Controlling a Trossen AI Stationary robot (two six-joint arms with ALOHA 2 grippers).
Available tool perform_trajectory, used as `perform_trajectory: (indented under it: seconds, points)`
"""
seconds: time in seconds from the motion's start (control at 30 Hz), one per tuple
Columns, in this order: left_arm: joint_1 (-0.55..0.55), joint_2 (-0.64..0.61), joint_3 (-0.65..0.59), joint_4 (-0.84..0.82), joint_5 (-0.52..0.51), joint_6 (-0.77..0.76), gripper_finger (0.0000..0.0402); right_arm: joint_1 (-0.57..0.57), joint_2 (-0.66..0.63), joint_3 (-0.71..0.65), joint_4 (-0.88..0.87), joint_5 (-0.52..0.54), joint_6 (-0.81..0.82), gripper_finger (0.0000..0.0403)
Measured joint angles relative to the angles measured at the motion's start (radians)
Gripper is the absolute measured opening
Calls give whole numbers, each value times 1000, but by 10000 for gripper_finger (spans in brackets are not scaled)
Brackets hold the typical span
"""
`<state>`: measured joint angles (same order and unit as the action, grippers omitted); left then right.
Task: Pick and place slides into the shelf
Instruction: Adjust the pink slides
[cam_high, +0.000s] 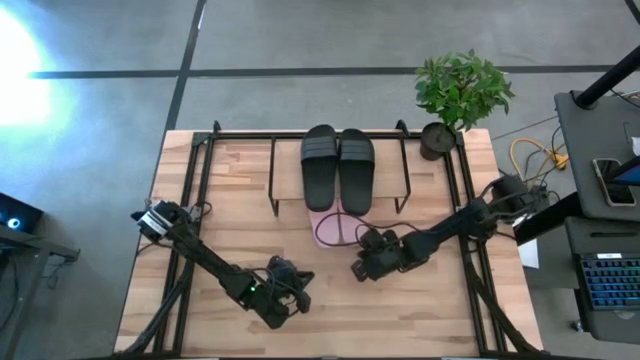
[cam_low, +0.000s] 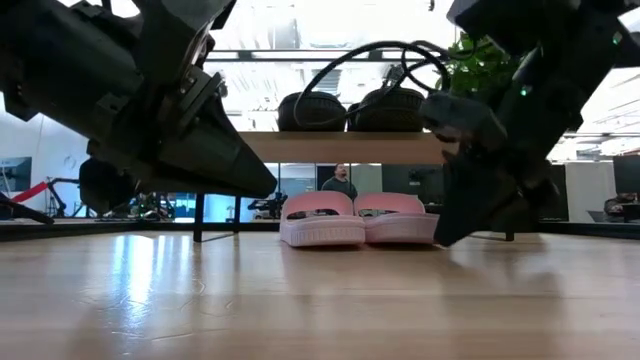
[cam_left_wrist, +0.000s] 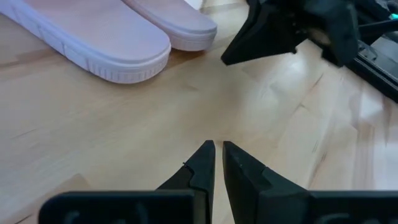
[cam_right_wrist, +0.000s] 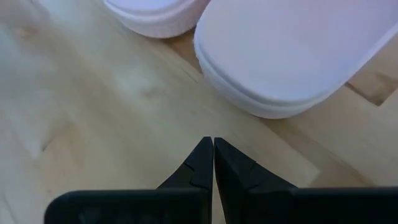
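Black slides (cam_high: 338, 166) sit on the shelf (cam_high: 288, 158); the pink slides (cam_low: 360, 218) lie on the desk (cam_high: 220, 240) beneath it; right pincer (cam_right_wrist: 213, 144) pressed together just beside a heel, left pincer (cam_left_wrist: 217, 149) nearly closed, farther back; they look light, soft foam; best pinched at the strap.
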<state>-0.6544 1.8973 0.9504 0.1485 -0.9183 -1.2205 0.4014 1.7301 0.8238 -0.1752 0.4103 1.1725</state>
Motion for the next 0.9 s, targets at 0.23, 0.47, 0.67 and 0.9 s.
perform_trajectory:
  seconds: [0.23,0.47,0.67,0.9]
  points:
    - [0,0,0,1,0,-1,17,-29,20,7,10,35,-4,9]
    - [3,-1,0,1,1,-2,17,-89,20,7,13,53,-55,9]
    - [20,-1,0,2,18,-68,17,-114,16,7,67,-12,-77,9]
    - [106,22,21,42,109,10,17,-8,-42,14,78,-80,-52,9]
